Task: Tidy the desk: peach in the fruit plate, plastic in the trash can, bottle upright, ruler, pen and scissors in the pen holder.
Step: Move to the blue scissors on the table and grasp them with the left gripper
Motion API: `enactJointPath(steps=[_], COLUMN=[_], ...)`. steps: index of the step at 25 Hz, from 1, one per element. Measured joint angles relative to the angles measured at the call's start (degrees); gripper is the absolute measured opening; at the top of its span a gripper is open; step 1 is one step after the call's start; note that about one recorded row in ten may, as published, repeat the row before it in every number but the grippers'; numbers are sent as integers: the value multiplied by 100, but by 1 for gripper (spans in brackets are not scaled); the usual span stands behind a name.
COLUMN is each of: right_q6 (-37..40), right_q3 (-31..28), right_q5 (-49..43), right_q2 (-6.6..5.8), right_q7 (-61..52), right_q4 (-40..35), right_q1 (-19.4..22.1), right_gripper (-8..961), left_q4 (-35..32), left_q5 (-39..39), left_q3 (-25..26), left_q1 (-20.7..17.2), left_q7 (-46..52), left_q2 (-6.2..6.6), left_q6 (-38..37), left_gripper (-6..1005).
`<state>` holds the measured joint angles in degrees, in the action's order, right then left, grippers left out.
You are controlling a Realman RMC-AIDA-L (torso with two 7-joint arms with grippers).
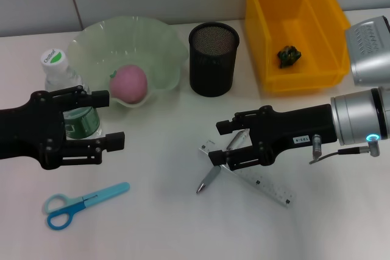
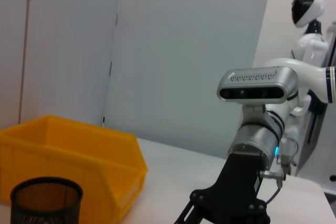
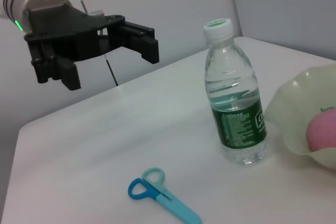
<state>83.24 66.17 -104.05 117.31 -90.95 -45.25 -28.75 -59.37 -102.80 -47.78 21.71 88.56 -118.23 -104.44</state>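
On the white tabletop the bottle stands upright near the robot's left, just beside the pale green plate, and the peach already lies in that plate. The left tool is at the bottle's height with its fingers spread wide and released; from the head view they seem to straddle the bottle, but the right wrist view shows that tool clear of the bottle, apart from it and touching nothing. The blue scissors lie flat nearer the front edge, below the left tool.

The right tool hovers low over the pen and the clear ruler, which lie crossed on the tabletop; its fingers are parted and grip nothing, though I cannot tell whether the lower finger touches the ruler.

Behind them the black mesh holder stands upright between the plate and the yellow bin. A dark crumpled piece of plastic rests on the bin's floor.
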Motion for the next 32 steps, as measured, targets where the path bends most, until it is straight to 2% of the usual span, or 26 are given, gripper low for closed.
enactJointPath(steps=[7,13,18,22,23,26,27,32], right_q6=[71,78,79,78,78,78,79,78], right_q3=[1,1,1,0,-6,-55,-67,-70], right_q5=[-2,-2,-2,-2,-9,-58,-72,-128], right_q2=[-19,-27,-31,-33,-34,-53,-66,-104], right_q7=[-32,-45,-48,-49,-50,-50,-51,-67], right_q4=[3,7,9,9,8,1,-2,-49], right_q1=[29,48,65,67,67,55,48,14], right_gripper=[743,743,742,742,742,743,743,743], left_q4=[-946,-2215,-2933,-3024,-3032,-3015,-2975,-2952], left_q5=[-621,-1357,-2179,-2485,-2825,-3132,-3589,-3771], left_q3=[-142,-812,-1362,-1545,-1815,-2072,-2498,-2639], left_q1=[18,26,121,244,407,530,741,943], left_q7=[768,1741,2310,2505,2718,2864,3067,3176], left_q2=[0,-8,-6,-8,-8,-16,-44,-51], left_q6=[-24,-17,-1,-25,-42,-38,11,27], left_gripper=[863,862,861,859,859,858,858,857])
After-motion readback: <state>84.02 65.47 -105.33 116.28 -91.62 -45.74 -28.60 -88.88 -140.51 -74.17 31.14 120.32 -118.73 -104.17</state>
